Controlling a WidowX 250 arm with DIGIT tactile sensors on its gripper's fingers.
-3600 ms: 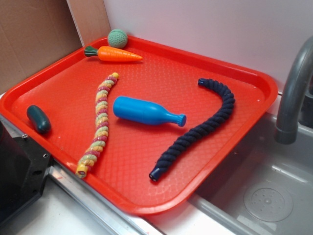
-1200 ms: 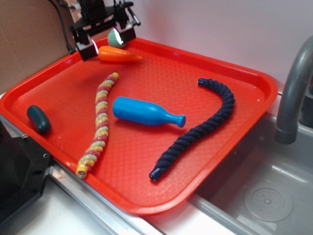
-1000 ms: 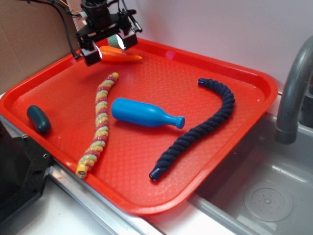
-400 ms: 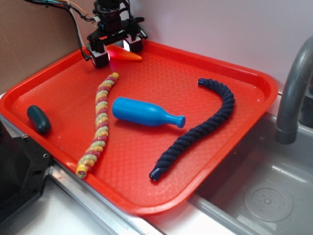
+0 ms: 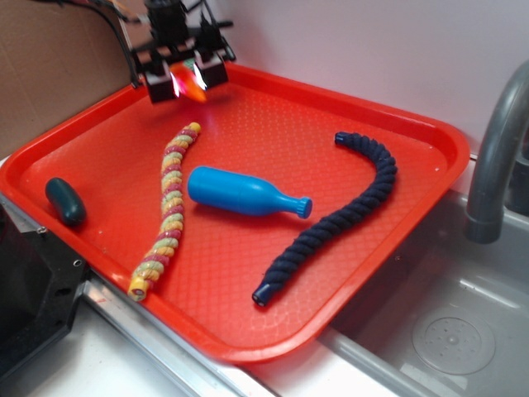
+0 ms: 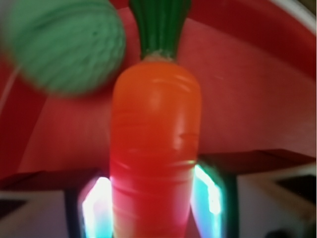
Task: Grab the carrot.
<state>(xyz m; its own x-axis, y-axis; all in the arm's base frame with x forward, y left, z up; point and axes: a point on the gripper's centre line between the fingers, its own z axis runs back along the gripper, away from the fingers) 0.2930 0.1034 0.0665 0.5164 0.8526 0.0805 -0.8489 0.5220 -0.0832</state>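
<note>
Your black two-fingered gripper (image 5: pixel 183 78) is open around the smooth orange toy carrot with its dark green stem cap (image 6: pixel 154 148), ready to grip the body crosswise so the taper cannot slip out sideways. The carrot sits between the lit finger pads (image 6: pixel 205 198), apparently just above the far corner of the red plastic tray (image 5: pixel 347 223). The green knitted ball (image 6: pixel 62 44) lies just beyond the fingertips, beside the stem, so once you have gripped the carrot, lift straight up to clear it.
</note>
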